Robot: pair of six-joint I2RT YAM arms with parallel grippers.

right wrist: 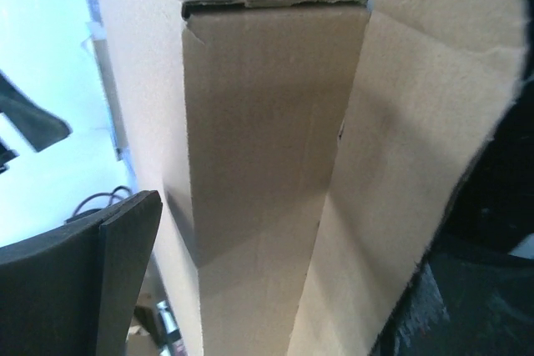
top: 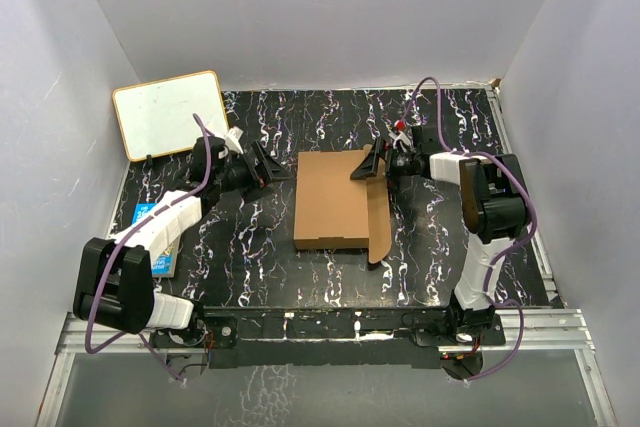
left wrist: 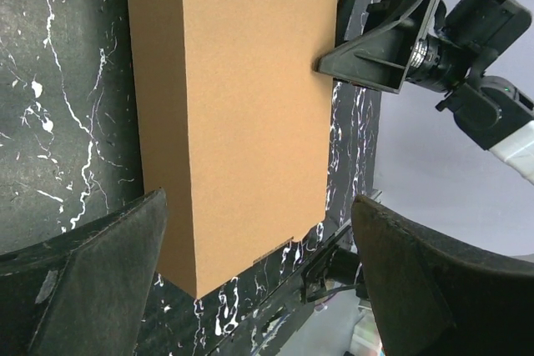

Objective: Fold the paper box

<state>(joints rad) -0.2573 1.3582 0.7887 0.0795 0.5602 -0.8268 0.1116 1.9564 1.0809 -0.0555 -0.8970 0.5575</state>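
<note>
The paper box point(top: 335, 199) is a shallow brown cardboard box lying closed on the black marbled table point(top: 250, 257). A loose flap point(top: 378, 222) stands along its right side. My left gripper point(top: 268, 169) is open, just left of the box's far left corner and not touching it. In the left wrist view the box top point(left wrist: 234, 106) lies ahead of its spread fingers point(left wrist: 92, 281). My right gripper point(top: 372, 162) is open at the box's far right corner. In the right wrist view the box's side wall point(right wrist: 267, 164) and the flap point(right wrist: 425, 122) fill the space beside one finger point(right wrist: 83, 281).
A white board with a tan frame point(top: 170, 114) leans at the back left. A colourful book point(top: 155, 237) lies at the left edge, partly under my left arm. White walls enclose the table on three sides.
</note>
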